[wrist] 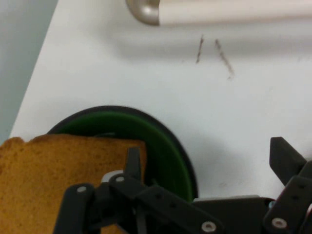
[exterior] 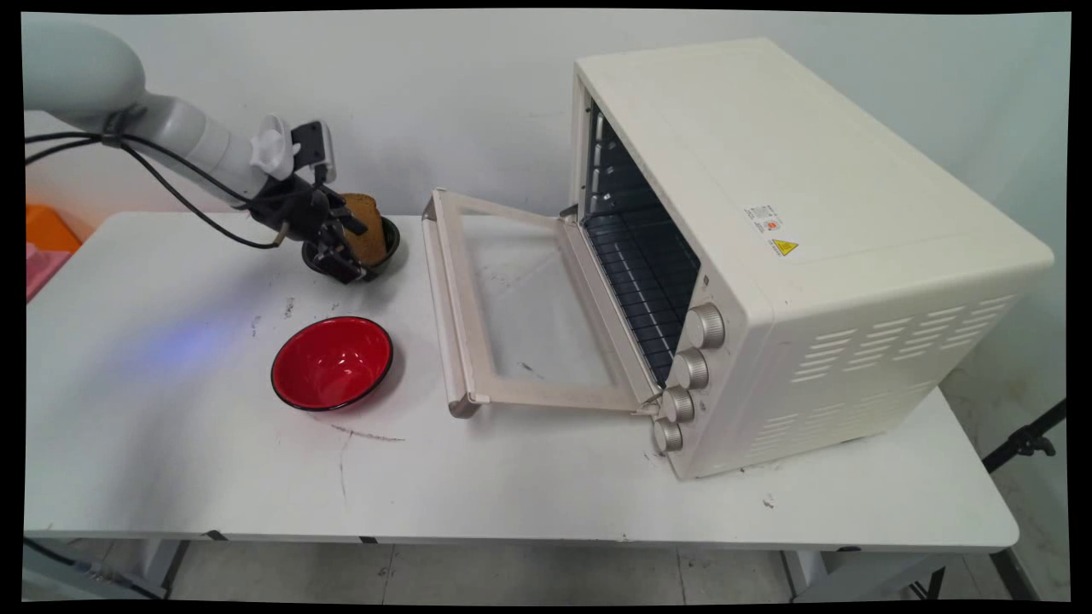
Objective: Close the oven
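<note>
End effector is at the green bowl, and I read its fingers as apart: 1 lies against the toast, the other well clear of it. Toast stands in that bowl, not lifted out. Nearer me sits a red bowl. Right of both, the oven has its door dropped open onto the counter, nothing on the rack.
</note>
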Motion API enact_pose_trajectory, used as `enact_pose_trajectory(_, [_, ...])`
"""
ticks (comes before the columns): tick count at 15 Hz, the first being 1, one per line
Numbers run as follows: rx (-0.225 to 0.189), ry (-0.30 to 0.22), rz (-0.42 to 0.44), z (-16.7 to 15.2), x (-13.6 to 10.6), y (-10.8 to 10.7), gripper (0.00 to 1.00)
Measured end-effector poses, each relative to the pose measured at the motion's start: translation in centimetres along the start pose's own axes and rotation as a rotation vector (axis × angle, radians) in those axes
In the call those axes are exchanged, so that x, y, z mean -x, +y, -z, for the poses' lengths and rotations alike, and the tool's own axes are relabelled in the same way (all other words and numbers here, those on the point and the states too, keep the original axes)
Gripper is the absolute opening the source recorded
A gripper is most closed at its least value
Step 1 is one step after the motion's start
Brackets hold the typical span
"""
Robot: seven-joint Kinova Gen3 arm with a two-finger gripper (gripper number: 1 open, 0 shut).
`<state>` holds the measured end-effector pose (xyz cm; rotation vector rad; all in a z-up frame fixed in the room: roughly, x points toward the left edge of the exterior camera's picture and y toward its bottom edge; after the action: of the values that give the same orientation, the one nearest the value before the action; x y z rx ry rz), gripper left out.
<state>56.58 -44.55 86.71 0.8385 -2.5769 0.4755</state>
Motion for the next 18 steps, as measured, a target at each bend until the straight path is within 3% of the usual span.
enact_pose_trajectory(6, [0.057,0.044,0.054,1.3,-0.4,1.8,1.00])
enact_pose_trajectory(13, [0.111,0.094,0.055,-0.3,-0.4,4.0,1.00])
enact_pose_trajectory(14, [0.119,0.100,0.052,-0.8,-0.5,4.3,0.00])
enact_pose_trajectory(18, [0.139,0.118,0.045,-2.9,-0.7,5.1,0.00])
